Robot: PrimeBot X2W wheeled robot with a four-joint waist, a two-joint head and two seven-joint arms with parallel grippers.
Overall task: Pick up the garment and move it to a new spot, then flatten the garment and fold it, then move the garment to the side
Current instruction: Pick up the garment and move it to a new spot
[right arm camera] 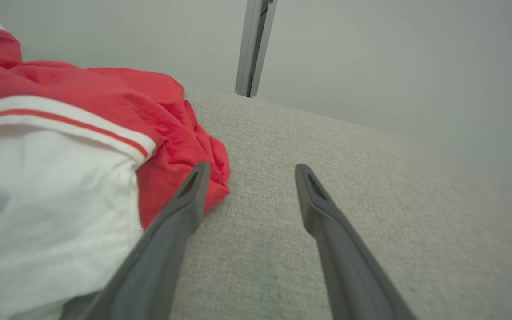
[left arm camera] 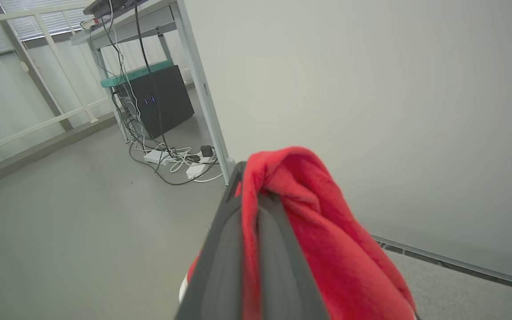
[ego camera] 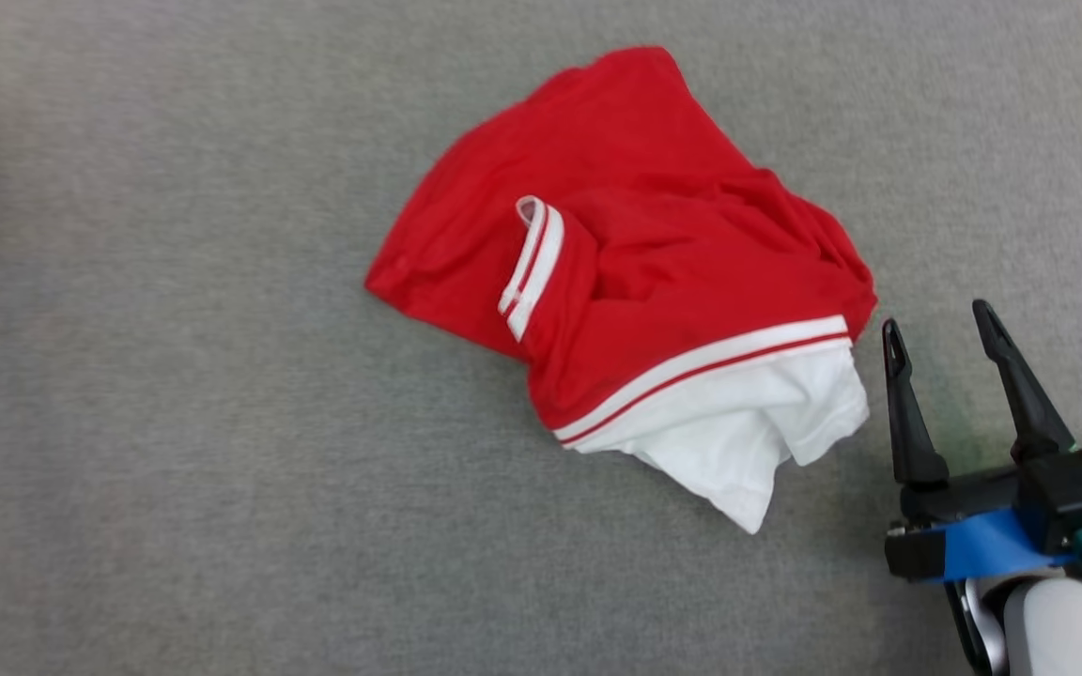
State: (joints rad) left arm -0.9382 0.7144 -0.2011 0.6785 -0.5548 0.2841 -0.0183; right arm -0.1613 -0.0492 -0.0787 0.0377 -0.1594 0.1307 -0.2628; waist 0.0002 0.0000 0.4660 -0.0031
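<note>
The crumpled red fabric garment [ego camera: 635, 253] with white striped trim lies on the grey woven surface [ego camera: 175, 422]. The right gripper [ego camera: 937, 315] stands wide open and empty, one finger just beside the garment's edge. The left gripper [left arm camera: 252, 182] is closed tight, pinching a fold of red cloth [left arm camera: 322, 231].

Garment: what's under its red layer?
White fabric pokes out below the garment's striped hem, on the grey surface. How far it runs beneath the red is hidden.
</note>
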